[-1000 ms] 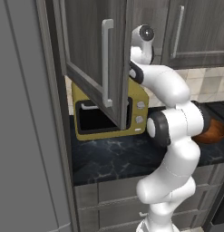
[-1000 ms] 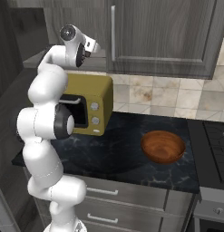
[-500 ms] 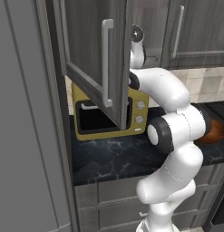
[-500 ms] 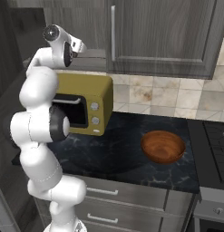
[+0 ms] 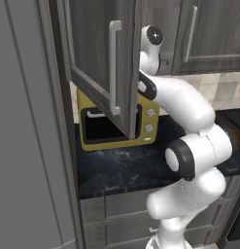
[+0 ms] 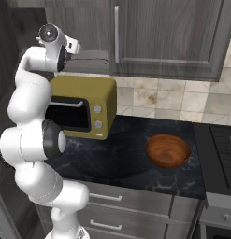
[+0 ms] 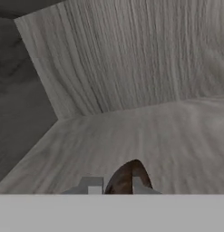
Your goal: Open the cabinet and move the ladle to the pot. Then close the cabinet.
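The cabinet is standing open, its wide wood-grain door swung out toward the left base camera with the long silver bar handle facing forward. The white arm is reaching up and into the opening behind that door, so the door edge is hiding the gripper in the left base view. In the right base view the wrist is sitting level with the bottom of the cabinet, just above the yellow microwave. In the hand view the gripper is pointing along the pale wood-grain shelf floor toward the inner corner of the cabinet, and its jaws are pinching together on the dark reddish-brown ladle, whose rounded end is poking up between the finger tips. The microwave is sitting on the dark marbled bench below the cabinet. A reddish-brown wooden bowl is resting on the same bench, well apart from the microwave and near the stove at the right edge.
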You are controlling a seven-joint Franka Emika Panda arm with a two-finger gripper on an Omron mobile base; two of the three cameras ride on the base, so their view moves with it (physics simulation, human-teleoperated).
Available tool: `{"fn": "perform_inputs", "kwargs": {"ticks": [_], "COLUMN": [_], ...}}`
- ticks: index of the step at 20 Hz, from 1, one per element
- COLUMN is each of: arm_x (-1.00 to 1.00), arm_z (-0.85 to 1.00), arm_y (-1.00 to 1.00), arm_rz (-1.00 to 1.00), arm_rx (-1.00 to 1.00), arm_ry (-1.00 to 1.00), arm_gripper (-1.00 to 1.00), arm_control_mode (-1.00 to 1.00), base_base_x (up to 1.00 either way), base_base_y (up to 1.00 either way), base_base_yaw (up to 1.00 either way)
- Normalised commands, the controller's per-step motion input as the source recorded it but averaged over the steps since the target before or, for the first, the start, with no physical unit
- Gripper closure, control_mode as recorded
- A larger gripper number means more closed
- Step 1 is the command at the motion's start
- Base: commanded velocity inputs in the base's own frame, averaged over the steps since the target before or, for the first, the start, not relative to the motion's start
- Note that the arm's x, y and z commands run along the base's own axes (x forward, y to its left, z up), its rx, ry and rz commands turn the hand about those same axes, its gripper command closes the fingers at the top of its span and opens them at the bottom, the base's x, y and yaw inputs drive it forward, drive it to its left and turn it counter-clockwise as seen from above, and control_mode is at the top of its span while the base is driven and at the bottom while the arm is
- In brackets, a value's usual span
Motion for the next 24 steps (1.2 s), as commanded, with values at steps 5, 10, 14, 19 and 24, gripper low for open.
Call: {"fn": "perform_inputs", "kwargs": {"ticks": [5, 10, 14, 19, 24], "arm_x": [-0.72, -0.77, -0.61, -0.81, -0.91], "arm_z": [0.09, 0.13, 0.14, 0.20, 0.18], "arm_y": [0.03, 0.13, 0.31, 0.07, -0.03], "arm_rz": [0.16, 0.13, 0.15, 0.11, 0.01], "arm_rx": [0.00, 0.00, 0.00, 0.00, -0.02], "arm_ry": [-0.04, -0.03, 0.00, -0.01, -0.01], "arm_gripper": [1.00, 1.00, 1.00, 1.00, 1.00], "arm_control_mode": [-1.00, -1.00, -1.00, -1.00, -1.00], "base_base_x": [0.00, 0.00, 0.00, 0.00, 0.00], "base_base_y": [0.00, 0.00, 0.00, 0.00, 0.00], "base_base_yaw": [0.00, 0.00, 0.00, 0.00, 0.00]}}
